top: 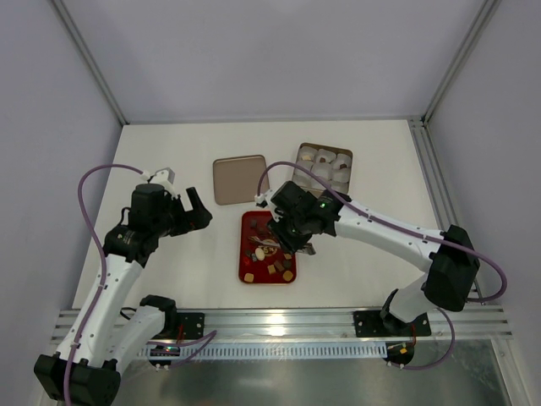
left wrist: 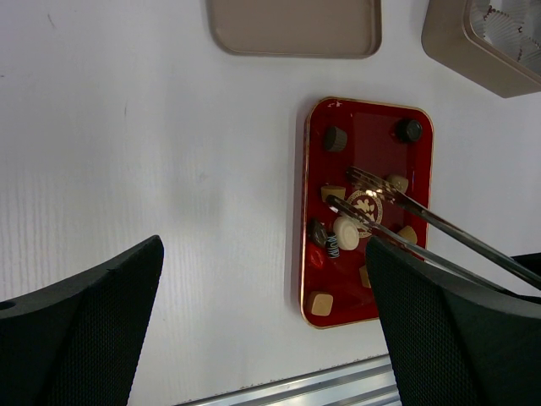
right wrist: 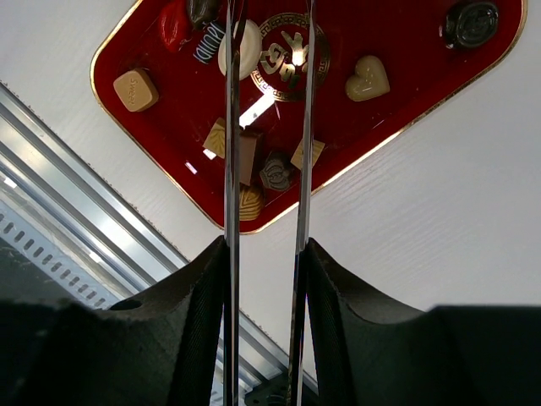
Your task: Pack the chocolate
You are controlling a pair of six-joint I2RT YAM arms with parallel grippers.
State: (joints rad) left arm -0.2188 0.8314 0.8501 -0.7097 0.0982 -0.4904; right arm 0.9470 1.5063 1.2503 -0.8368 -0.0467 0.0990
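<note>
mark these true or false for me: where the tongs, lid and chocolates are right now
1. The right gripper holds metal tongs over the red tray. True.
2. The left gripper grips a chocolate. False: it is open and empty, left of the tray.
3. The tan lid covers the tin. False: it lies on the table beside the tin.
4. Chocolates lie on the red tray. True.
</note>
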